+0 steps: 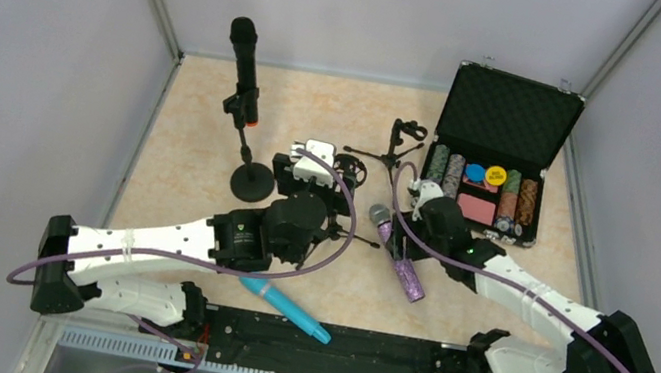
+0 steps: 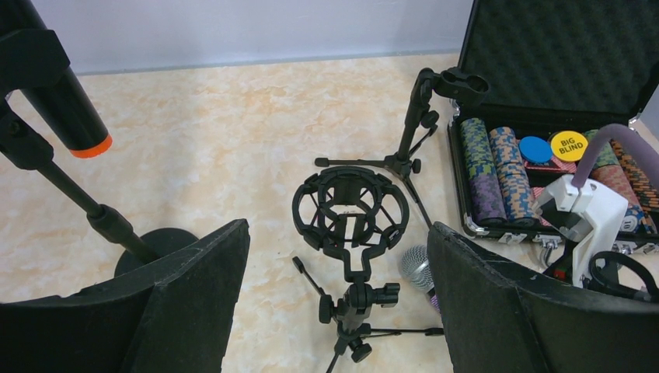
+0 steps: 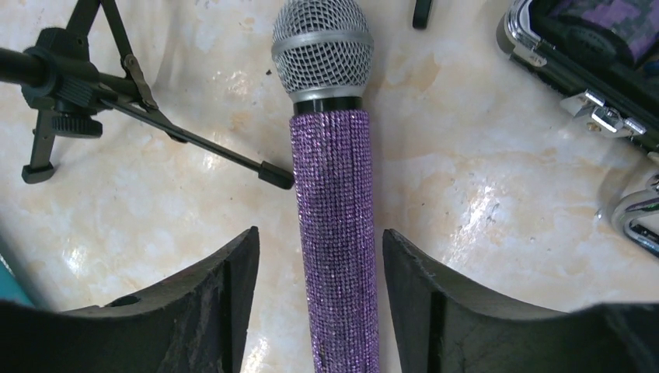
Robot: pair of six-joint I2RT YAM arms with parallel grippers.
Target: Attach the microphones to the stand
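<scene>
An all-black microphone (image 1: 245,66) with an orange end ring sits clipped in the round-base stand (image 1: 252,181) at the back left; the left wrist view shows its orange end (image 2: 74,128). A purple glitter microphone (image 1: 410,279) lies flat on the table, its silver grille (image 3: 322,47) pointing away from my right gripper (image 3: 320,233). That gripper is open and straddles the purple body with a gap on each side. My left gripper (image 2: 338,229) is open and empty, facing a tripod stand with a shock mount (image 2: 350,206). A cyan microphone (image 1: 286,309) lies near the front edge.
A second small tripod stand with a clip (image 2: 458,81) stands behind the shock mount. An open black case (image 1: 512,105) of poker chips sits at the back right, its corner close to the right gripper (image 3: 544,47). Grey walls enclose the table on three sides.
</scene>
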